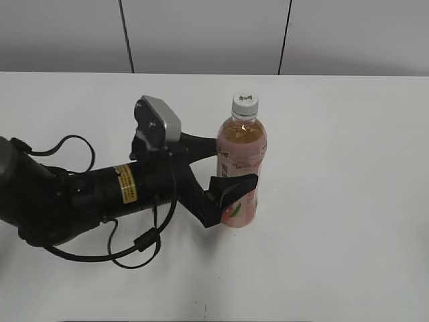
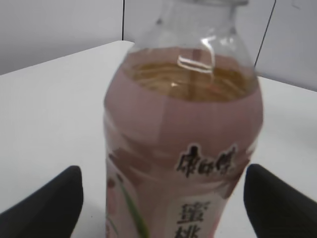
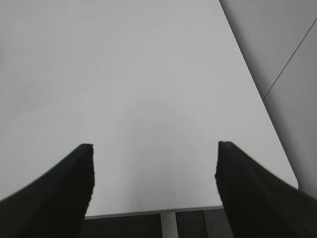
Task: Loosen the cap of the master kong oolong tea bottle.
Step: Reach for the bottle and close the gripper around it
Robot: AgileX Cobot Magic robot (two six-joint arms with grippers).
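The master kong oolong tea bottle (image 1: 240, 174) stands upright on the white table, amber tea inside, pink peach label. Its white cap (image 1: 245, 103) sits on top, untouched. My left gripper (image 1: 234, 164) is open, with one black finger on each side of the bottle's body at label height. In the left wrist view the bottle (image 2: 183, 134) fills the middle and a gap shows between it and each finger of the gripper (image 2: 163, 193). The cap is cut off by the top edge there. My right gripper (image 3: 154, 168) is open and empty over bare table, out of the exterior view.
The white table (image 1: 348, 168) runs back to a grey panelled wall. My left arm's black body and cables (image 1: 100, 194) lie across the left side. In the right wrist view the table's edge (image 3: 148, 210) lies just under the fingers.
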